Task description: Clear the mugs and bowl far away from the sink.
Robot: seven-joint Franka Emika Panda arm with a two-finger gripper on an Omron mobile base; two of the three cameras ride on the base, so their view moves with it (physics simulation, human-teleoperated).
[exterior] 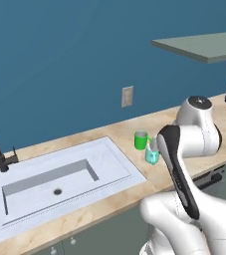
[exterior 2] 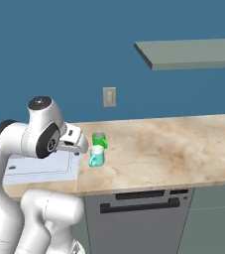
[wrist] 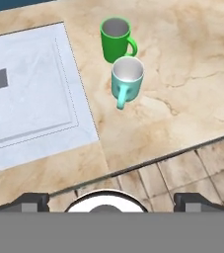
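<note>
Standing just beside the sink (wrist: 29, 94) on the worktop (wrist: 182, 59), 2 mugs, green (wrist: 115, 38) and teal (wrist: 127, 78), looked light, rigid, slippery; best pinched across the rim. The gripper (wrist: 111, 200) hung wide open, empty.

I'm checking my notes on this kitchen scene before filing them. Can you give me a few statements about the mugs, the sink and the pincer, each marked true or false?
1. Both mugs stand upright on the counter. True.
2. The green mug lies inside the sink basin. False: it stands on the counter beside the sink.
3. The teal mug stands close beside the green mug. True.
4. The pincer grips the teal mug. False: it is open, holding nothing, apart from both mugs.
5. A wall outlet sits above the counter. True.
</note>
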